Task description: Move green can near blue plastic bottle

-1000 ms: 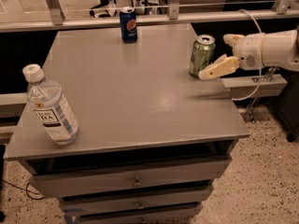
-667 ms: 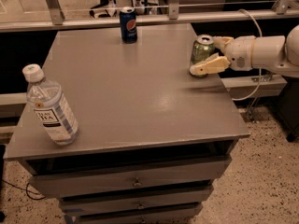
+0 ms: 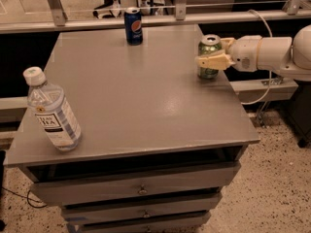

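Note:
The green can (image 3: 209, 46) stands upright near the table's right edge, towards the back. My gripper (image 3: 210, 60) reaches in from the right on a white arm and is at the can, with a cream part of it crossing the can's front at mid height. The blue plastic bottle (image 3: 51, 111), clear with a white cap and a white-and-blue label, stands at the table's front left corner, far from the can.
A dark blue Pepsi can (image 3: 133, 26) stands at the back middle of the grey table (image 3: 146, 106). Drawers sit below the tabletop. A rail and a shelf run behind the table. A cable hangs behind the arm on the right.
My gripper has moved in from beside and in front of the green can, staying at its mid height. The can, the bottle and the Pepsi can have not moved.

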Robot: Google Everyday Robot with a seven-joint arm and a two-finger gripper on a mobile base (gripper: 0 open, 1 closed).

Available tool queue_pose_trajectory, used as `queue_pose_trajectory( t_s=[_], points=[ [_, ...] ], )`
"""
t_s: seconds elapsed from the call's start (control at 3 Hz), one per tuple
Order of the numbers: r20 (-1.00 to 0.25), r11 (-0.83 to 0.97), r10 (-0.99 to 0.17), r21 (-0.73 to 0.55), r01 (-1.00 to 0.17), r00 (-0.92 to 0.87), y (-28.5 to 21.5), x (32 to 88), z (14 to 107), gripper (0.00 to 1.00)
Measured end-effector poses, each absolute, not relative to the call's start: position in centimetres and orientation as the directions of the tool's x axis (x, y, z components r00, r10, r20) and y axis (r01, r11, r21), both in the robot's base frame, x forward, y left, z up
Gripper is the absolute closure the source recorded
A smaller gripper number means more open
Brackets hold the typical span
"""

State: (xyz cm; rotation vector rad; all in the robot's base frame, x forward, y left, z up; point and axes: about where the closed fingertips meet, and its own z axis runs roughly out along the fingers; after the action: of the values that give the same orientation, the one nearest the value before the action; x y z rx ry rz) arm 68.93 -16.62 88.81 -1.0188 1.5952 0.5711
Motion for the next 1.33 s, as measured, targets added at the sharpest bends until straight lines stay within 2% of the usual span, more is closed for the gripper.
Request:
queue_pose_trajectory(
  t_s=[0.33,0.67,1.33],
  points=[
    [-0.949,0.484,-0.312,-0.195,-0.853,0.04,-15.3,68.4,91.8,0.88],
    [-0.924,0.46,-0.375,-0.248,-0.852,0.067,-14.6,66.6,95.2,1.0],
    [-0.925,0.434,-0.371,-0.253,-0.865,0.084,-12.7,65.8,96.4,1.0]
  ],
)
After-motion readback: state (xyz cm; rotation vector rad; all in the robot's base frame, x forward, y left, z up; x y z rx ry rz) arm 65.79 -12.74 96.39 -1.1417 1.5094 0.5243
